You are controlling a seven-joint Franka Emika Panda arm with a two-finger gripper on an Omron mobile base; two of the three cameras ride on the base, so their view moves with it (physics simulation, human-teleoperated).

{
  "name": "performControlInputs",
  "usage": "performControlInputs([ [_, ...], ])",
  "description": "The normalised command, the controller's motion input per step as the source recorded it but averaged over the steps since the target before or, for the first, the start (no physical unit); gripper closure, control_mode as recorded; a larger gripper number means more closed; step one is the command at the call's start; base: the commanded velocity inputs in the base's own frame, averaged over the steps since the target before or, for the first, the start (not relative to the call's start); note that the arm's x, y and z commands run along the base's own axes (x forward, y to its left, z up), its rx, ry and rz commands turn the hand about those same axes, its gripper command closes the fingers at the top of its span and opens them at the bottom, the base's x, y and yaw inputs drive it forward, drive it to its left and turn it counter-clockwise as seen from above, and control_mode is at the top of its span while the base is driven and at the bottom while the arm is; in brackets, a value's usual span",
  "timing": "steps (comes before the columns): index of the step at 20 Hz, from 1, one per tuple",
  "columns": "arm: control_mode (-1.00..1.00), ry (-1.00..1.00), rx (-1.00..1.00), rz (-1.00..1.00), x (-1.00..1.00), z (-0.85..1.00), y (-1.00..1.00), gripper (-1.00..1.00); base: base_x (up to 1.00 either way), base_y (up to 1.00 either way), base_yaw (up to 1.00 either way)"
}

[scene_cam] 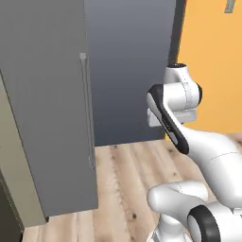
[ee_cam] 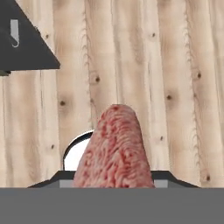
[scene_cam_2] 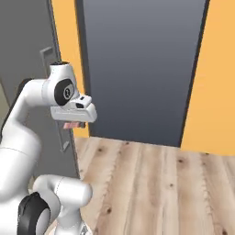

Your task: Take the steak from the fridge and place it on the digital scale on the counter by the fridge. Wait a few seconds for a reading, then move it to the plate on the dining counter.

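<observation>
You have the steak (ee_cam: 114, 151) clamped in the gripper (scene_cam_2: 73, 125), carried above the wooden floor (ee_cam: 175, 65) just beside the fridge (scene_cam: 52, 108), so the pickup looks done, while the weighing and the move to the plate, neither in sight, seem left.

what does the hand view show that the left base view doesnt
The hand view gives the steak close up, reddish-pink and mottled, rising between the gripper tips as if clamped. The left base view gives the arm's white hand from outside, beside the tall dark grey fridge with its long bar handle. Both share the pale wooden plank floor below.
</observation>
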Motion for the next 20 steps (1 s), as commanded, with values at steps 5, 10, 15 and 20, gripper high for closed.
performControlInputs([
  [5, 1.00, 0.00, 0.00, 0.00, 0.00, 0.00, 0.00, 1.00, -0.20, 0.00, -0.96],
  [10, 1.00, 0.00, 0.00, 0.00, 0.00, 0.00, 0.00, 1.00, -0.25, 0.00, -0.92],
  [15, 1.00, 0.00, 0.00, 0.00, 0.00, 0.00, 0.00, 1.00, -0.34, -0.08, -0.86],
  [20, 1.00, 0.00, 0.00, 0.00, 0.00, 0.00, 0.00, 1.00, -0.28, -0.24, -0.83],
])
